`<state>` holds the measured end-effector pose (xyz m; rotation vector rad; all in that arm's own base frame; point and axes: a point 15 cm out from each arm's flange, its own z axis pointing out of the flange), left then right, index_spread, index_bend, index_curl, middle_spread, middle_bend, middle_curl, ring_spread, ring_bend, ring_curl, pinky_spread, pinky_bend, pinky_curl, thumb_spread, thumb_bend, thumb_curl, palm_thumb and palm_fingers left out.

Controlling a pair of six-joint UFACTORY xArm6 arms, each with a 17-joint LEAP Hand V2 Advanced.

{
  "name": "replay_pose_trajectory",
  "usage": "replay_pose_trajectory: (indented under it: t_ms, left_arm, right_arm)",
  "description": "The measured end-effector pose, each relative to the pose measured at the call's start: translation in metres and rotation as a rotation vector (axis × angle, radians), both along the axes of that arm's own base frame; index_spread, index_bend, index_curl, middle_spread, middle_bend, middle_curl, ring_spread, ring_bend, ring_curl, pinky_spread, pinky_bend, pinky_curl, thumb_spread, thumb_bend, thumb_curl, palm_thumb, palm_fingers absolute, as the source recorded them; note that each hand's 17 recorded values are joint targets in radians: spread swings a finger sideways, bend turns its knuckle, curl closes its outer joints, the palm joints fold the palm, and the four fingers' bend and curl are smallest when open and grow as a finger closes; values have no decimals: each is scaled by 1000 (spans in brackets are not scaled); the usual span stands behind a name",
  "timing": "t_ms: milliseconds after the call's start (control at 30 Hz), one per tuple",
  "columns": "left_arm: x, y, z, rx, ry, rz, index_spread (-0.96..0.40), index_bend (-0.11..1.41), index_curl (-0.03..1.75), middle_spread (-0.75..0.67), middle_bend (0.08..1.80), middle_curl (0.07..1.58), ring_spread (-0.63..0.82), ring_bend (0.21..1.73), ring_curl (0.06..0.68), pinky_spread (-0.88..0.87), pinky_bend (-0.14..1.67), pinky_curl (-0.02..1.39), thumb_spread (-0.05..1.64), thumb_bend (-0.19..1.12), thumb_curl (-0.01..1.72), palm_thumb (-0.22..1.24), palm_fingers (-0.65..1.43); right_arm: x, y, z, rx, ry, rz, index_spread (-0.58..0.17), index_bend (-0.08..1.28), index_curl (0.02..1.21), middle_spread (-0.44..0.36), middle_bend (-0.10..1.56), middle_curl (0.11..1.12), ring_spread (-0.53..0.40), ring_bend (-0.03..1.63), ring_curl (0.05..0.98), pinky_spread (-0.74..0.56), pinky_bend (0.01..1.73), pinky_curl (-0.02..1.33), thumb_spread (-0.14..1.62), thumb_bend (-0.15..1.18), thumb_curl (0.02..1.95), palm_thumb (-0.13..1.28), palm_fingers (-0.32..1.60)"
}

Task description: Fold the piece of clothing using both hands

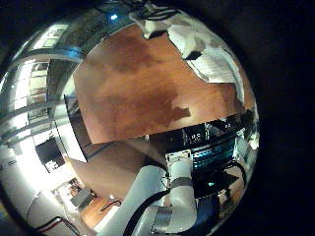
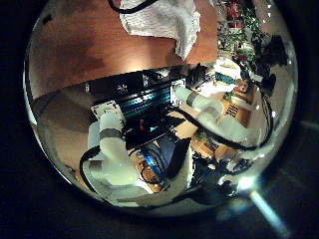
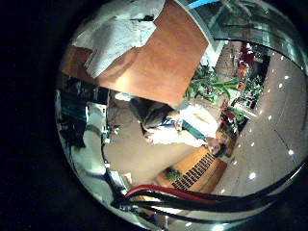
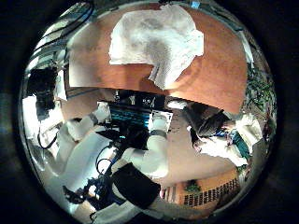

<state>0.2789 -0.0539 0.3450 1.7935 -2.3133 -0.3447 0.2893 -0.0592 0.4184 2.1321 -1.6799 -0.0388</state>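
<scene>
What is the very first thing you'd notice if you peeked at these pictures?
Your eye would go straight to the crumpled piece of clothing, lying in a heap on the bare table. The hands' fingers are at it in these palm views. Next you'd notice how much empty table stretches out beside the cloth.

Brown wooden table (image 4: 220,79), potted green plants (image 3: 214,85) on the floor beyond it.
</scene>
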Motion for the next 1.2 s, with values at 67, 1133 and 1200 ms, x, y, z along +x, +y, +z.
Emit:
replay_pose_trajectory:
  t_ms: [67, 1133, 1200]
  left_arm:
    - [-1, -1, 0, 0, 2, 1, -36, 157, 304, 294, 193, 335, 441, 630, 212, 521, 354, 323, 1092, -22, 260, 5, 50]
    - [56, -91, -167, -60, -132, -314, -9, 187, 296, 331, 180, 327, 463, 637, 218, 503, 410, 327, 971, -29, 297, 113, 11]
    - [62, -100, -177, -61, -136, -333, -6, 201, 312, 333, 173, 319, 474, 618, 212, 501, 407, 324, 964, -24, 302, 127, 24]
  right_arm:
    - [-3, -8, 0, 1, 9, -18, -348, 156, 282, 11, 238, 351, 113, 585, 199, 302, 697, 144, 1230, -16, 198, 167, 91]
    - [-3, 27, -17, 73, 33, -69, -324, 155, 268, -2, 260, 362, 84, 608, 232, 320, 654, 195, 1256, -11, 211, 215, 164]
    - [-8, 26, -21, 71, 42, -75, -324, 155, 269, -2, 257, 362, 83, 608, 232, 321, 653, 197, 1257, -11, 210, 222, 164]
